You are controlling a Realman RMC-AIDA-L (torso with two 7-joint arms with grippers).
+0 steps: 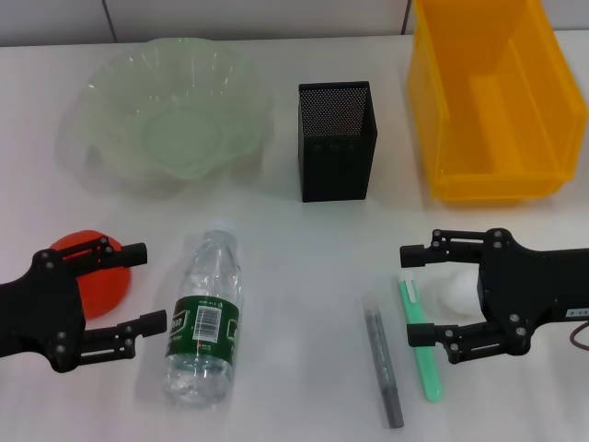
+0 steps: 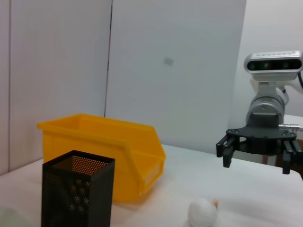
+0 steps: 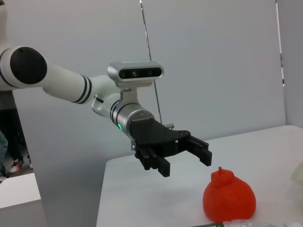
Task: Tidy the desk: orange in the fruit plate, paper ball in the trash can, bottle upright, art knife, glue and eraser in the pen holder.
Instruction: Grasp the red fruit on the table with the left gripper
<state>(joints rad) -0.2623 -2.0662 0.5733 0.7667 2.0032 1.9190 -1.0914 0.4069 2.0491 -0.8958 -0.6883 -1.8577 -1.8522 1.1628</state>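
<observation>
Around the pen holder (image 1: 335, 141), the desk holds 1 fruit plate (image 1: 166, 110) to its left and 1 trash can (image 1: 492, 101) to its right. Nearer than the holder lie 1 orange (image 1: 92, 272), 1 bottle (image 1: 206, 318) (on its side), 1 grey stick (image 1: 384, 366), 1 green stick (image 1: 419, 339) and 1 white paper ball (image 1: 454, 290). 2 grippers show, left gripper (image 1: 138, 287) and right gripper (image 1: 421, 293).

A white table (image 1: 304, 276) stands before plain pale-grey wall panels (image 2: 170, 71).
</observation>
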